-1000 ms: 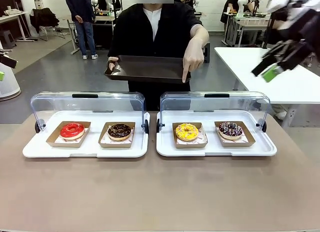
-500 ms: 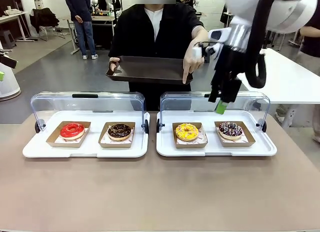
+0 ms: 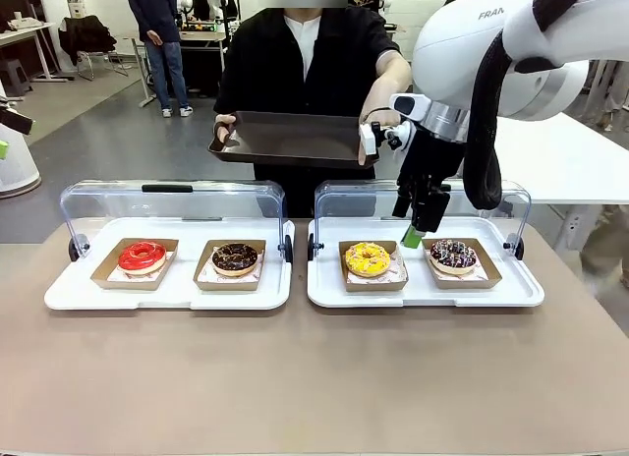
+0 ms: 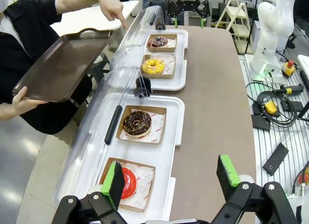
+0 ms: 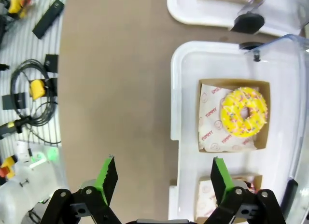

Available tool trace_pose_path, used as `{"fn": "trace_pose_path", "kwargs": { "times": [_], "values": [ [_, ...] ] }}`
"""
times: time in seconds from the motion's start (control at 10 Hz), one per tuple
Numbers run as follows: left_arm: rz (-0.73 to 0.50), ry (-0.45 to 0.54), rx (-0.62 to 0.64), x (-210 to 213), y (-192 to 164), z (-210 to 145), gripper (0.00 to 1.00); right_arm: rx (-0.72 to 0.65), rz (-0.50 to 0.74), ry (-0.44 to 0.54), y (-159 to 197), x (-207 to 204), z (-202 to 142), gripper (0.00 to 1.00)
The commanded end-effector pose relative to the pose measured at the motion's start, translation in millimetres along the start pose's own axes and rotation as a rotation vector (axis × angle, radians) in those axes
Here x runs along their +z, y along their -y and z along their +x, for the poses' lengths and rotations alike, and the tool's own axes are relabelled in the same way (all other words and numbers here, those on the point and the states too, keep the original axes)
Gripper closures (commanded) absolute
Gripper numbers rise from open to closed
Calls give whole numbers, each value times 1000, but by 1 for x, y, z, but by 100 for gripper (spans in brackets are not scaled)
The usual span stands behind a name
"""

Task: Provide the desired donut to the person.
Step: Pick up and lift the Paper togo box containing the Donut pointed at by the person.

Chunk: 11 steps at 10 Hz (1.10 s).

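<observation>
Right claw [image 3: 415, 232] is wide open and empty, hovering over the white tray [image 3: 423, 301] on the surface [image 3: 295, 377], between the yellow donut [image 3: 368, 258] and the chocolate sprinkled one [image 3: 453, 255]. The yellow donut sits in its cardboard box [image 3: 344, 266], just beside the claw tips.

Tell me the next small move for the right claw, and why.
Probably shift the right claw sideways until it is centred over the yellow donut, before lowering. It is open and hangs between that donut and the sprinkled chocolate donut, while the person's pointing hand seems aimed at the yellow one.
</observation>
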<state>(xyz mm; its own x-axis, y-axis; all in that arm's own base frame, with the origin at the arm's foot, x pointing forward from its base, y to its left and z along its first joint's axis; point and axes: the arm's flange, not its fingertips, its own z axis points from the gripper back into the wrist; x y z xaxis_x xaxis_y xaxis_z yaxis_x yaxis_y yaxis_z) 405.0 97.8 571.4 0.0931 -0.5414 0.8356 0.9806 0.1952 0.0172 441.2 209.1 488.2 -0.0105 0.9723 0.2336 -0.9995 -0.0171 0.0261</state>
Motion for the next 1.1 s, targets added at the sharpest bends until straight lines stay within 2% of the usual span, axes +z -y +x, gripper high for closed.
{"fn": "trace_pose_path", "kwargs": {
  "times": [0.0, 0.5, 0.7, 0.9, 1.0],
  "values": [
    [-2, 12, -7, 1, 0, 1, 0, -4, 22, -10, -1, 4, 3, 0],
    [-2, 12, -7, 1, 0, 1, 0, 2, 13, -3, -1, 1, 1, 0],
    [-2, 12, -7, 1, 0, 1, 0, -15, -91, -81, -6, -21, 3, 0],
    [-2, 12, -7, 1, 0, 1, 0, -24, -109, -142, -3, -43, 1, 0],
    [-2, 12, -7, 1, 0, 1, 0, -24, -95, -136, 1, -51, -1, 0]
  ]
}}
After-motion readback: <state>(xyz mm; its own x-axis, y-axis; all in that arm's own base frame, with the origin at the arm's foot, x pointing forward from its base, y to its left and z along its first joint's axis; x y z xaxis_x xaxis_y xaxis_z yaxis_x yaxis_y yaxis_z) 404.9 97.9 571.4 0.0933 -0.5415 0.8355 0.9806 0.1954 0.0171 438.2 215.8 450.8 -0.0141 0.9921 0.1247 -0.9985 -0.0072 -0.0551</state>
